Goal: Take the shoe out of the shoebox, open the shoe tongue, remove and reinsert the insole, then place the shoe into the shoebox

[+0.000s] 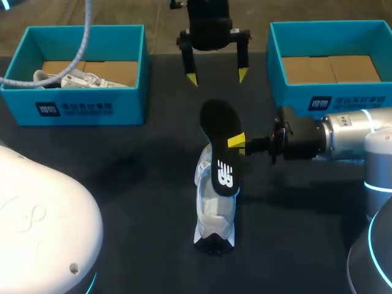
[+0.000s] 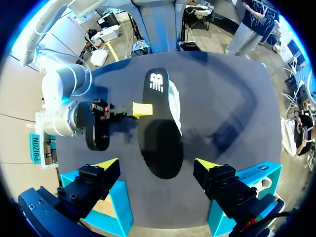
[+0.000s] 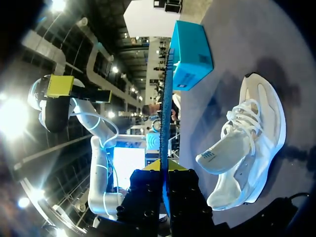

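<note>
- Dark tabletop (image 1: 122,184), with one teal shoebox (image 1: 92,110) at 10 o'clock and another teal shoebox (image 1: 331,101) at 2 o'clock in the head view. The 10 o'clock one has a white shoe (image 1: 79,79) lying in it, the other just shows its cardboard floor.
- The task's shoe (image 1: 214,214) is out of the box, sitting on the tabletop around 6 o'clock from centre, sole down.
- The right tool (image 1: 237,142) comes in from 3 o'clock and is clamped on the black insole (image 1: 220,122), pinching its edge and holding it over the shoe.
- The left tool (image 1: 217,76) hangs at 12 o'clock with its fingers spread wide and nothing between them, well apart from the insole.
- From the head view and the left wrist view the insole covers a good chunk of the shoe, so I can't tell if its logo end touches it.
- The right wrist view fills that in. The insole is edge-on there, a thin line running out from the closed fingers. Beside it you get the whole shoe, laces loose and tongue pulled up and out.
- The left wrist view looks straight down on the insole's flat black face, between its own open yellow tips.
</note>
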You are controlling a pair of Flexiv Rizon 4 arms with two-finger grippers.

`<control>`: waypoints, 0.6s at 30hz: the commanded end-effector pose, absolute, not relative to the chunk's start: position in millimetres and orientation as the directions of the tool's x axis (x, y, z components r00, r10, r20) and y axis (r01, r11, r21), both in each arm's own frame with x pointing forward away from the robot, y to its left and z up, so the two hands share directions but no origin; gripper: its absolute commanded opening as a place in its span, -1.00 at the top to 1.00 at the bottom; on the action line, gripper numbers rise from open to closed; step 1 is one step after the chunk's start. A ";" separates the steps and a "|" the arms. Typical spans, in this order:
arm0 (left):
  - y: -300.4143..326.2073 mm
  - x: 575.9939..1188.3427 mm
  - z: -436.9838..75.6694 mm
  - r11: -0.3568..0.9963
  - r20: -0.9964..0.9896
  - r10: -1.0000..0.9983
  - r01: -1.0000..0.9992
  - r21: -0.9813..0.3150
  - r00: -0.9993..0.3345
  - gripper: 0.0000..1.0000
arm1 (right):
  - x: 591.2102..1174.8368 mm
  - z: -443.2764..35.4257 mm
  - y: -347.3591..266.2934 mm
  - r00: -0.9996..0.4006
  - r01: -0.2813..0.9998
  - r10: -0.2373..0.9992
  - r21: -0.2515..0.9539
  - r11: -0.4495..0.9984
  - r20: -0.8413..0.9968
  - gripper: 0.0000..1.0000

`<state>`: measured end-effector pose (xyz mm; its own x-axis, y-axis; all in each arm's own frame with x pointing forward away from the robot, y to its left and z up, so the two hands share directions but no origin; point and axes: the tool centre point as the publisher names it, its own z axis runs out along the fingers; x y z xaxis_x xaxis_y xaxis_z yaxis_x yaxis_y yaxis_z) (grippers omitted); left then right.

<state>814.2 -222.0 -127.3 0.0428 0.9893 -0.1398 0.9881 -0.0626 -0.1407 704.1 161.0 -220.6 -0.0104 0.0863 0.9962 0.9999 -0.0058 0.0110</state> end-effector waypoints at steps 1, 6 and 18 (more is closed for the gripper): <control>-223.0 817.1 -123.5 -0.055 -0.133 0.990 0.990 -0.131 0.037 -1.00 | 703.3 -221.0 162.4 -0.010 1.000 0.087 0.011 -0.009 0.996 1.00; -212.9 816.4 -116.0 -0.019 -0.281 0.960 0.995 -0.095 -0.009 -1.00 | 703.3 -221.0 162.4 -0.010 1.000 0.087 0.011 -0.009 0.996 1.00; -168.3 799.9 -115.4 0.041 -0.784 0.612 0.995 -0.095 -0.100 -1.00 | 703.3 -221.0 162.4 -0.010 1.000 0.087 0.011 -0.009 0.996 1.00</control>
